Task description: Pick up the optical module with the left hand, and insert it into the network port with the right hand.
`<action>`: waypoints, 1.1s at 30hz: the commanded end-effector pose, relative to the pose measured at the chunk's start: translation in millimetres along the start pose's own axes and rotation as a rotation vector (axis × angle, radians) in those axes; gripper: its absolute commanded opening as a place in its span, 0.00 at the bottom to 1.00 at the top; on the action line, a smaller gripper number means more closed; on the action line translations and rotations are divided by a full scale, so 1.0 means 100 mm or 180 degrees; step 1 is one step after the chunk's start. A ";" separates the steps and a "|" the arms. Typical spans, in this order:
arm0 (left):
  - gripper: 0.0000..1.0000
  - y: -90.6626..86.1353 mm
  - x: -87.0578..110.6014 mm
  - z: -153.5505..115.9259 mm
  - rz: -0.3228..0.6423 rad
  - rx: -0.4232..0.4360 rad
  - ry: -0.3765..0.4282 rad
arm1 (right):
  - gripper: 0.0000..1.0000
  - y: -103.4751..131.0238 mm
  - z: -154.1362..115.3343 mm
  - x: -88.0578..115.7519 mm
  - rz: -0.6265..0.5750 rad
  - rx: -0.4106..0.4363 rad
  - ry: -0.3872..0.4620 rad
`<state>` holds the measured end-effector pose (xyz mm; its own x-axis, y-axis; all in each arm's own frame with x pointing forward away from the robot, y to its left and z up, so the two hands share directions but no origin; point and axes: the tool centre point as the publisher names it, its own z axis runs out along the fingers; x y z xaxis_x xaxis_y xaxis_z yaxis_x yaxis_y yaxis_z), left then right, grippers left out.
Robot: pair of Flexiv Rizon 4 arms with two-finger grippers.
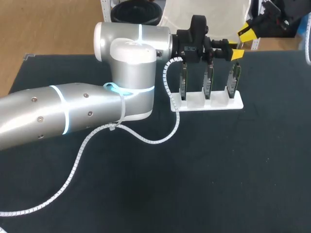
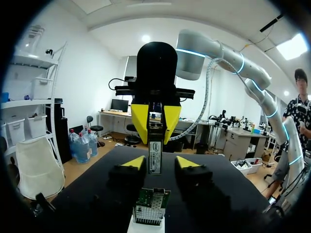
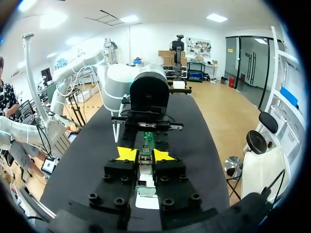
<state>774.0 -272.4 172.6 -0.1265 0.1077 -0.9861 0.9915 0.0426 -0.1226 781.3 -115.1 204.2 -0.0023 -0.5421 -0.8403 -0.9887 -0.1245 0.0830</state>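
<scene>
The right hand [image 3: 145,155] pinches the optical module [image 2: 154,156] by its upper end, both yellow tips pressed on it. The module hangs upright with its free end aimed at a network card [image 2: 152,205] just below, not yet touching, apparently to line up the insertion. The left hand [image 2: 161,164] is partly open, its fingers flanking the module without contact, so the handover looks done. Counted: one module, two hands, and three cards upright in one white stand [image 1: 206,103] on the bench [image 1: 218,160].
</scene>
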 end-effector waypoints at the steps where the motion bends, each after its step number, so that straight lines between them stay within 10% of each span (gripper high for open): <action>1: 1.00 0.01 0.01 0.01 0.0003 -0.0003 -0.0006 | 0.00 0.02 0.01 -0.01 -0.0004 0.0021 0.0003; 33: 1.00 0.02 0.24 -0.32 0.0038 -0.0160 0.0889 | 0.00 0.00 -0.01 -0.02 -0.0026 0.0110 -0.0048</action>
<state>766.3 -236.6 149.3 -0.1290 0.3573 -0.9250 0.9900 0.1002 -0.0993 786.9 -115.1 206.7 0.0025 -0.5298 -0.8481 -0.9918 -0.1095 0.0655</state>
